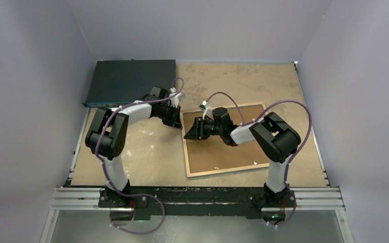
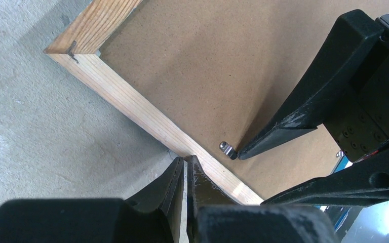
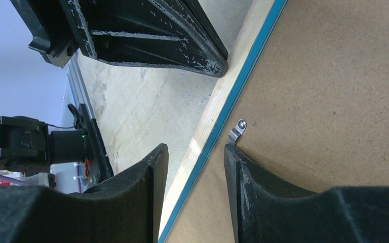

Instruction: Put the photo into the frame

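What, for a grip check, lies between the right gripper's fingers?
The frame, wood rim and blue edge, straddled by the right gripper; right wrist view shows it.

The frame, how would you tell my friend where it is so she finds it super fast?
Start at the big tan table seen from above. The frame lies flat, back side up, a bit right of the middle. It's the pale wood rim around a brown board, lighter and nearer than the dark flat box in the far left corner.

Frame [image 1: 223, 170] flat on tabletop [image 1: 147, 152], centre-right; backing board [image 1: 223, 154] inside it; flat box [image 1: 131, 81] behind, far-left corner.
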`<act>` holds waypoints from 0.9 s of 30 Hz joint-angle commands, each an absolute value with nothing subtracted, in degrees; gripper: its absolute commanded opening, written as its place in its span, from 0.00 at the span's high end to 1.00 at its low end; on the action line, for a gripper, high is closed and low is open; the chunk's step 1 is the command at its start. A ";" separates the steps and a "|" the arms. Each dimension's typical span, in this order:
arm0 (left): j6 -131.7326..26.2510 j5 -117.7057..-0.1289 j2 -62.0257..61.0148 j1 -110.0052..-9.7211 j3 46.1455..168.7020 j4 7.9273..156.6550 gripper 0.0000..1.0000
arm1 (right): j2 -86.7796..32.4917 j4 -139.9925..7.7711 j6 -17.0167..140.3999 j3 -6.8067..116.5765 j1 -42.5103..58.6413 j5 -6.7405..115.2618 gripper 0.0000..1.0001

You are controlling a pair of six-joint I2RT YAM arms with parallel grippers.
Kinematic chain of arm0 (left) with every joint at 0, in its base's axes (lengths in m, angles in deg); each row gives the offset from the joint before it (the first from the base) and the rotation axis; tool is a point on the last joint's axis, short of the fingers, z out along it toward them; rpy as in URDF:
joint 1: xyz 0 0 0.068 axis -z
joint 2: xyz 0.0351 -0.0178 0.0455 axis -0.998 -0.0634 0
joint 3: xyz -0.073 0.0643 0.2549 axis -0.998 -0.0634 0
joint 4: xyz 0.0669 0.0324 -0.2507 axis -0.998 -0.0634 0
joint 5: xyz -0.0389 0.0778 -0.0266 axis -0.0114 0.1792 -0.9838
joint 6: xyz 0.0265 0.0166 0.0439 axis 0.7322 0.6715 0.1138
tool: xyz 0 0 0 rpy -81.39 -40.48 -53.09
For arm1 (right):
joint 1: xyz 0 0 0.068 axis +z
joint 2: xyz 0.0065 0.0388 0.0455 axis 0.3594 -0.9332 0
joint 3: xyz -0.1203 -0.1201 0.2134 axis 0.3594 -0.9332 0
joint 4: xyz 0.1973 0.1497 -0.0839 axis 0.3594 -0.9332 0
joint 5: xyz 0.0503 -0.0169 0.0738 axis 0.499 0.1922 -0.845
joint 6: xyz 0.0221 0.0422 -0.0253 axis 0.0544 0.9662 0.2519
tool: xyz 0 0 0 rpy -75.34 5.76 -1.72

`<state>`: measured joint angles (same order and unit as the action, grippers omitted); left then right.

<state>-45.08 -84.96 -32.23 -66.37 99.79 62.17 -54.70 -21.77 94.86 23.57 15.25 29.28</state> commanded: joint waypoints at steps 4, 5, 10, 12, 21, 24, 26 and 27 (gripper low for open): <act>-44.52 -82.82 -32.36 -66.15 97.73 63.16 0.97 | -54.14 -24.49 92.25 25.22 14.78 28.69 0.52; -44.47 -82.82 -32.41 -66.09 97.68 63.15 0.97 | -54.17 -24.63 92.01 25.15 14.60 28.75 0.52; -44.56 -82.94 -32.30 -66.14 97.57 63.29 0.98 | -54.46 -25.52 90.79 25.40 14.18 29.74 0.52; -44.59 -82.98 -32.18 -66.07 97.63 63.37 0.98 | -54.94 -25.42 90.46 25.78 14.20 29.77 0.53; -44.78 -83.18 -32.08 -66.06 97.41 63.44 0.99 | -56.43 -23.18 90.46 26.11 14.18 31.11 0.54; -44.78 -83.18 -32.07 -66.02 97.49 63.50 0.99 | -57.34 -21.33 91.76 25.87 14.27 30.61 0.55; -44.75 -83.18 -32.11 -66.06 97.50 63.54 1.00 | -57.70 -20.44 92.37 25.68 14.31 30.29 0.55; -44.71 -83.18 -32.11 -66.06 97.48 63.50 1.00 | -57.69 -20.17 92.54 25.57 14.35 30.14 0.55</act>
